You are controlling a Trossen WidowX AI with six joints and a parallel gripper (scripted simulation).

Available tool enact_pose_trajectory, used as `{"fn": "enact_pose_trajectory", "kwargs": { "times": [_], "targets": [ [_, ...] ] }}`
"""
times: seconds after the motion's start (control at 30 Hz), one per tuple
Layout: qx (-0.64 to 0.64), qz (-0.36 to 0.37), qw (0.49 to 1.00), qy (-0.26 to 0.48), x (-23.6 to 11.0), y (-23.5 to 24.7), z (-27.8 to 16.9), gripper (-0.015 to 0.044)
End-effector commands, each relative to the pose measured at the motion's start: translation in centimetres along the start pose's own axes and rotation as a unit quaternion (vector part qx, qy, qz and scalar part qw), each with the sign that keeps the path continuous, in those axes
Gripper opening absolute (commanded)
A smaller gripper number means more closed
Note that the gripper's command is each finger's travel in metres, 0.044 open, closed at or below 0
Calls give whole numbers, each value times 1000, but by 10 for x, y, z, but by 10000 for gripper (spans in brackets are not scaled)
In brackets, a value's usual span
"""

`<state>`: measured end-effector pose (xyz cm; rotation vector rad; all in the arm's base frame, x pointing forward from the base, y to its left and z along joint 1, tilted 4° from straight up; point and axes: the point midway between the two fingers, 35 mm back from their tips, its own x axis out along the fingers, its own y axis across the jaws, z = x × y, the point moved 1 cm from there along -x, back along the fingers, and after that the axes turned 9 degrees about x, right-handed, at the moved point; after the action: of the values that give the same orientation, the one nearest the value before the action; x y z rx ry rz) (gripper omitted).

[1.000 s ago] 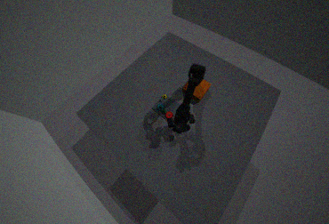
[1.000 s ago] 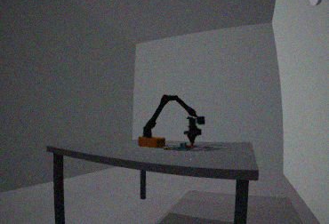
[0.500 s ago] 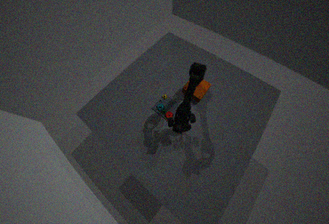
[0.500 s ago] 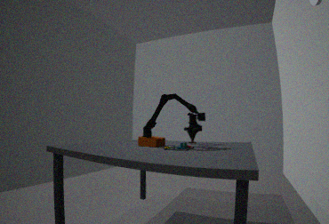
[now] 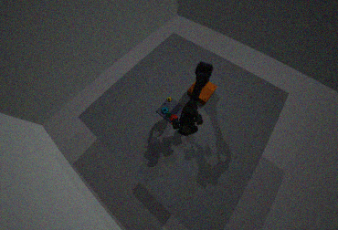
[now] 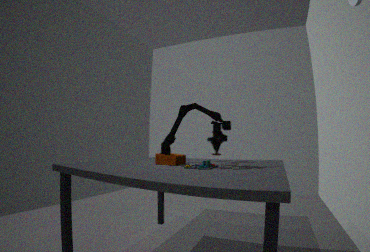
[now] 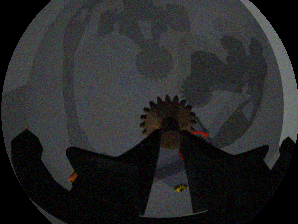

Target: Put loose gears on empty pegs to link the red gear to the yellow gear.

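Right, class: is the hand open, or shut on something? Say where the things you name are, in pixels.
Shut on the brown gear (image 6: 216,154) (image 7: 169,116): the wrist view shows the fingers closed in at its hub, and the exterior view shows it above the table.

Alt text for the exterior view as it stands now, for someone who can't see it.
A black robot arm arches over a grey table, its hand pointing down and holding a flat gear above the tabletop. Below, small teal, yellow and red parts sit near an orange block at the arm's foot.

The black arm (image 5: 200,86) (image 6: 175,125) arched over the bench, its end effector (image 6: 216,152) (image 7: 170,137) pointing downward, apparently gripping something.
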<state>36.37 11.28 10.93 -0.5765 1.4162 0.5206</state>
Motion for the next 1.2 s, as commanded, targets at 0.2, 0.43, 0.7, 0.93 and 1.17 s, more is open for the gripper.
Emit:
{"fn": "enact_pose_trajectory", "kwargs": {
  "times": [0.2, 0.43, 0.7, 0.93, 1.17],
  "targets": [
    [2, -4, 1000, -4, -34, 1, -2, 0],
    [2, -4, 1000, -4, -55, 3, -6, 0],
    [2, -4, 1000, -4, -68, 5, -10, 0],
    [2, -4, 1000, -3, -62, -10, -18, 0],
    [2, -4, 1000, -2, -56, -25, -28, 0]
  ]
}}
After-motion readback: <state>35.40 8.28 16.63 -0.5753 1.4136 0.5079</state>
